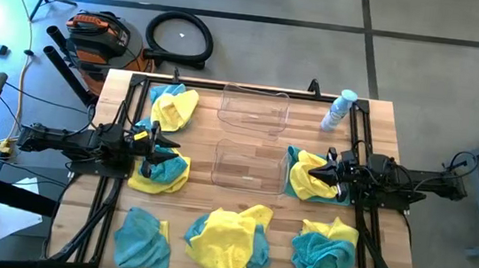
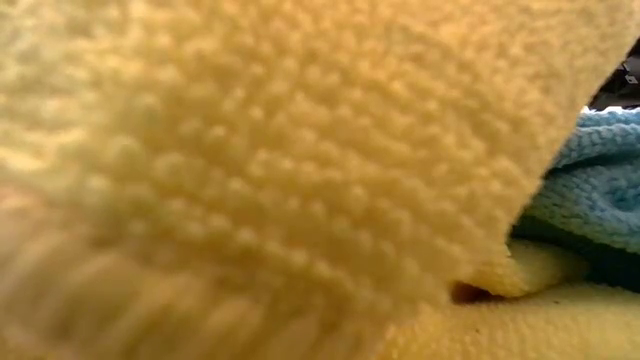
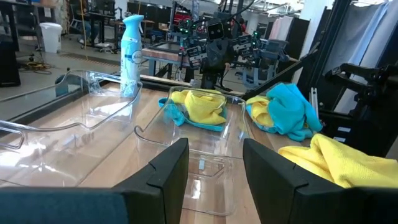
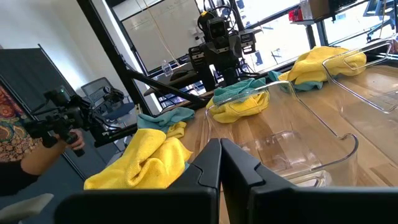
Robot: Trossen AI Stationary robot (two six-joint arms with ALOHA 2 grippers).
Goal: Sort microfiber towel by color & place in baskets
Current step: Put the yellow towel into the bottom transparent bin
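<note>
Two clear baskets stand mid-table, one toward the far edge [image 1: 253,109] and one nearer [image 1: 249,166]. Yellow and teal microfiber towels lie in heaps: far left [image 1: 174,107], left [image 1: 161,172], right [image 1: 310,182], and three along the near edge [image 1: 141,238], [image 1: 230,238], [image 1: 325,248]. My left gripper [image 1: 175,151] stands open, level, over the left heap and points at the nearer basket [image 3: 193,134]. My right gripper [image 1: 312,171] is shut, level, over the right heap and faces the same basket [image 4: 292,143]. A yellow towel [image 2: 250,150] fills the low view.
A light blue spray bottle with a blue cap [image 1: 340,109] stands at the far right beside the far basket. Black frame rails [image 1: 119,130] run along both table sides. A person with a camera rig [image 4: 56,130] stands beyond the table in the right wrist view.
</note>
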